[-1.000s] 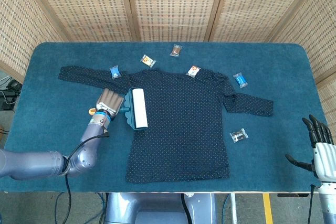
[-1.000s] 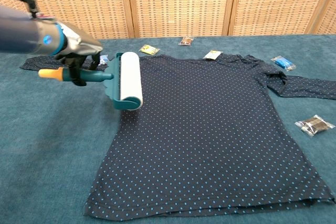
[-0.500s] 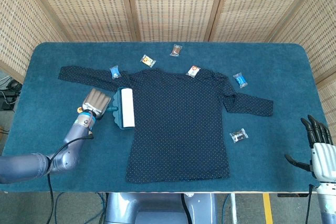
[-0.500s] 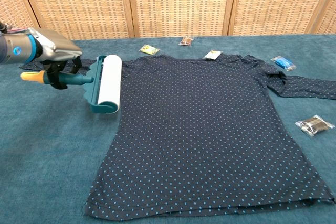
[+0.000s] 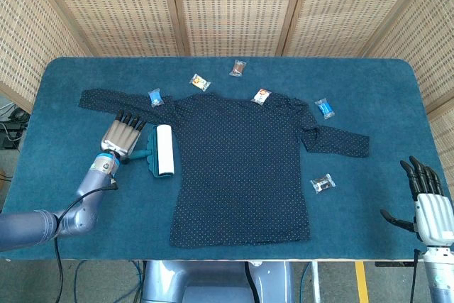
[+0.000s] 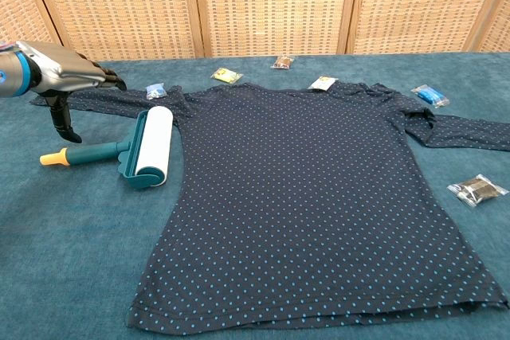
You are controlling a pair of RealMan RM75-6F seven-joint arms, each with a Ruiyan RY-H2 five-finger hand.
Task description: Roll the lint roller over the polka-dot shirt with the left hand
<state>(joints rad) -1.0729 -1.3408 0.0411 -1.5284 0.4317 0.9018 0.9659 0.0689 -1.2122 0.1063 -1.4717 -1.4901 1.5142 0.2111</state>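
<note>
Roller (image 6: 145, 149) lying on the desk (image 5: 369, 90) beside the shirt (image 5: 241, 168), left robot hand (image 5: 122, 135) off it

The roller rests on the blue desk just left of the shirt's left edge, white drum toward the shirt, orange-tipped handle pointing left; the left robot hand (image 6: 60, 77) hovers above the handle with fingers spread apart, holding nothing. The dotted shirt lies flat mid-desk, sleeves out to both sides. The right robot hand (image 5: 428, 207) sits at the desk's near right edge, fingers apart and empty. Small wrapped packets (image 5: 323, 183) lie scattered around the shirt's top and right side
</note>
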